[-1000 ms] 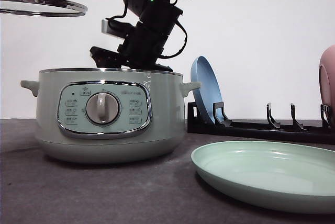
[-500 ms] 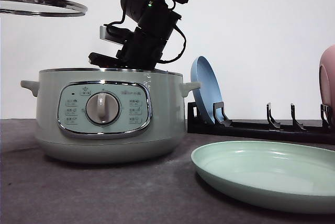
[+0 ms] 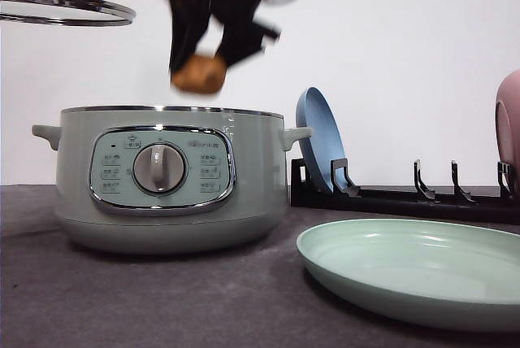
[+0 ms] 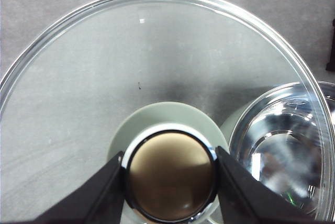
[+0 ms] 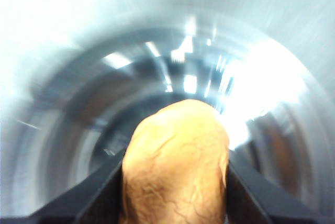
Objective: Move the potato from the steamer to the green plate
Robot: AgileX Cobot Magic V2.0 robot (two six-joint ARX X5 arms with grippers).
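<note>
The potato [image 3: 198, 74], a rounded brown-orange tuber with finely creased matte skin, hangs in the air above the open mouth of the steamer [image 3: 166, 177], clear of its chrome rim. The right pincer [image 3: 200, 59] is clamped on it, one dark finger on either flank; in the front view the arm is smeared by motion blur, so the exact finger contact is hard to read there, but the right wrist view shows the potato [image 5: 175, 164] pressed between both black fingers [image 5: 102, 192], with the shiny steel bowl of the steamer [image 5: 78, 114] blurred beneath it.

The steamer is a large pale sage-green electric pot with side handles, a chrome-rimmed control panel and a round silver dial [image 3: 159, 168], standing on the dark grey counter [image 3: 122, 299] at the left. Its round glass lid [image 3: 65, 6] is held aloft at the upper left; in the left wrist view the left pincer [image 4: 170, 182] is closed on the lid's bronze-topped knob [image 4: 170, 177], fingers against both sides.

The wide, shallow pale mint-green plate [image 3: 422, 271] lies flat on the counter to the right of the steamer, near it but not touching. Behind it a black dish rack [image 3: 406, 197] holds an upright blue plate [image 3: 321, 141] and, at the far right edge, a pink dish [image 3: 509, 124].
</note>
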